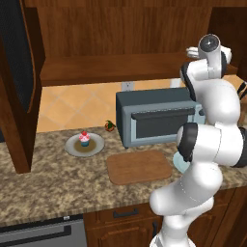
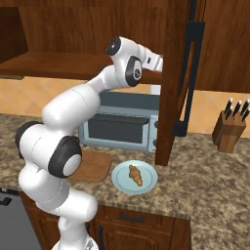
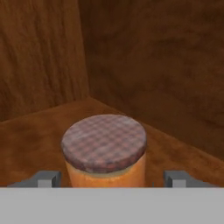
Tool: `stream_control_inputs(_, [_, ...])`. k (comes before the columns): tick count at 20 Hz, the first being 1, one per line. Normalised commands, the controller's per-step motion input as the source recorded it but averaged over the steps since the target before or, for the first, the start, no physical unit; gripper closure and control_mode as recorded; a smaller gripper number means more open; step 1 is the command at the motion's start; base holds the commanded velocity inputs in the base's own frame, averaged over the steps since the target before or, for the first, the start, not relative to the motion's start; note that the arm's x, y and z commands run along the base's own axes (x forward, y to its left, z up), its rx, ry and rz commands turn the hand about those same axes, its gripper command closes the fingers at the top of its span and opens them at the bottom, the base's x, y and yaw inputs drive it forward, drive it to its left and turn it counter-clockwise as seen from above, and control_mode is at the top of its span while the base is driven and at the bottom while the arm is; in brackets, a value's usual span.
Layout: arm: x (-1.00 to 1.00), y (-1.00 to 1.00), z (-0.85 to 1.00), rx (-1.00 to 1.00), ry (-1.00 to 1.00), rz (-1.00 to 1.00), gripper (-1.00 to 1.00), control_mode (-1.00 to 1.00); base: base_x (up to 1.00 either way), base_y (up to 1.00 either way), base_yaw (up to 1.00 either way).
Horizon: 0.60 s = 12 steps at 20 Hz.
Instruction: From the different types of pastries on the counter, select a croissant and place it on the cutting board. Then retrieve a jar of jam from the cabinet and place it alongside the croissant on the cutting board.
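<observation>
The jar of jam (image 3: pixel 104 151) stands upright on the cabinet shelf (image 3: pixel 183 153), near the back corner where two inner walls meet. It lies straight ahead of the gripper (image 3: pixel 110 178), between the two fingertips (image 3: pixel 48 178); each tip stands just beside the jar's wall with a small gap, so the jaws are apart and nothing is grasped yet. The jar's axis is vertical, lid up. The croissant (image 2: pixel 135 175) lies on a plate (image 2: pixel 146 188) on the counter, not on the cutting board (image 1: pixel 139 166).
</observation>
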Motion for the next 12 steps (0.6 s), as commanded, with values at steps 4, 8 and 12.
stream_control_inputs(4, [0.03,0.00,-0.05,0.00,0.00,0.00,1.00,-1.00,0.00,0.00,0.00])
stream_control_inputs(8, [0.01,-0.01,0.00,0.00,0.00,0.00,1.00,-1.00,0.00,0.00,0.00])
stream_control_inputs(12, [-0.10,0.04,0.11,-0.06,0.00,-0.02,1.00,-1.00,0.00,0.00,0.00])
